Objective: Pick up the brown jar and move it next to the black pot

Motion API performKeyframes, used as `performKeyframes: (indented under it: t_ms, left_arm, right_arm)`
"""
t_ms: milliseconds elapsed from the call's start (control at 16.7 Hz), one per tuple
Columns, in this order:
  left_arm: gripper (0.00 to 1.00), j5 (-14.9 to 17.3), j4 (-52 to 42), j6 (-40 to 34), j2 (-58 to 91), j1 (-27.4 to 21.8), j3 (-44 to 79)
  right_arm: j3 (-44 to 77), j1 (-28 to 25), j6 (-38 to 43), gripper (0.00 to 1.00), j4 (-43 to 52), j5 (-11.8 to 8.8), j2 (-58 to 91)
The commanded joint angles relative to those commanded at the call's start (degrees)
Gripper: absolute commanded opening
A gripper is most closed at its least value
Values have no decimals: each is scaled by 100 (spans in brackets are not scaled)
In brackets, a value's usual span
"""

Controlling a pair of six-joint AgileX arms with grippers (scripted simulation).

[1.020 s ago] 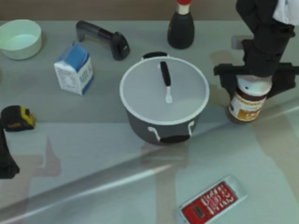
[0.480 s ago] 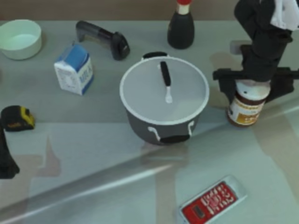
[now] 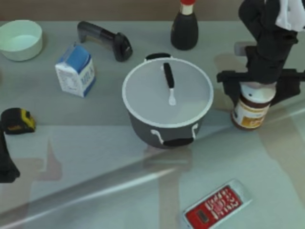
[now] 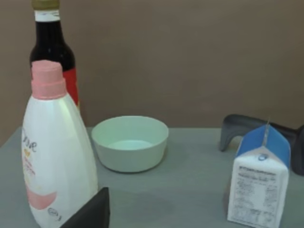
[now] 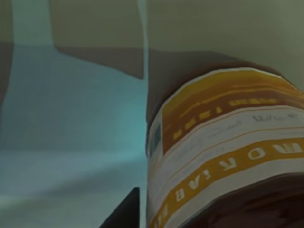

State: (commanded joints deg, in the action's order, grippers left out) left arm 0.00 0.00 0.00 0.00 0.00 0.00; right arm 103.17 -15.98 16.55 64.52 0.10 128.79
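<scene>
The brown jar (image 3: 250, 112), with a white lid and a white-and-orange label, stands upright just right of the black pot (image 3: 167, 102), a small gap apart. My right gripper (image 3: 259, 88) comes down over the jar from above and is shut on its upper part, hiding most of the lid. The jar's label (image 5: 223, 147) fills the right wrist view, and one dark fingertip (image 5: 130, 211) lies close along its side. I cannot tell whether the jar's base touches the table. My left gripper (image 3: 5, 162) is parked at the table's left edge, open and holding nothing.
Behind the pot stand a dark bottle with a red cap (image 3: 185, 26) and a black scanner (image 3: 106, 40). On the left are a milk carton (image 3: 75, 70), a white bowl (image 3: 20, 39) and a yellow tape measure (image 3: 16, 120). A red calculator (image 3: 218, 206) lies in front.
My right gripper and the jar have shifted slightly left and toward the table's front, sinking a little. Over the last half second they barely moved. The left arm stayed still.
</scene>
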Motion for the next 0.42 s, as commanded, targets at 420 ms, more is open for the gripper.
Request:
performKeyframes:
  t_ms: [420]
  left_arm:
    - [100,0,0,0,0,0,0]
  right_arm:
    - [0,0,0,100,0,0,0]
